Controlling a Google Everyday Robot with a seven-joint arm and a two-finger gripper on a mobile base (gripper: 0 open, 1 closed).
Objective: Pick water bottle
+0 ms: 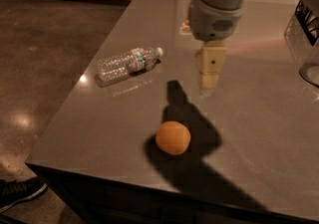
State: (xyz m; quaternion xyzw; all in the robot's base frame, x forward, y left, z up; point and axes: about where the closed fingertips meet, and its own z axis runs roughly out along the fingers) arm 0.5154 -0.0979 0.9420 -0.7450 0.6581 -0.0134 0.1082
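The water bottle (127,63) lies on its side on the dark table (94,128), near the left edge. It is clear and ribbed, with a red-and-blue band near the neck and its white cap pointing right. My gripper (208,81) hangs from the grey arm over the middle of the table. It points down, to the right of the bottle's cap, apart from it and above the surface.
An orange (173,137) sits near the front of the table, in the arm's shadow. A clear container (308,49) stands at the right edge. The floor drops away on the left, and a shoe (17,193) shows at bottom left.
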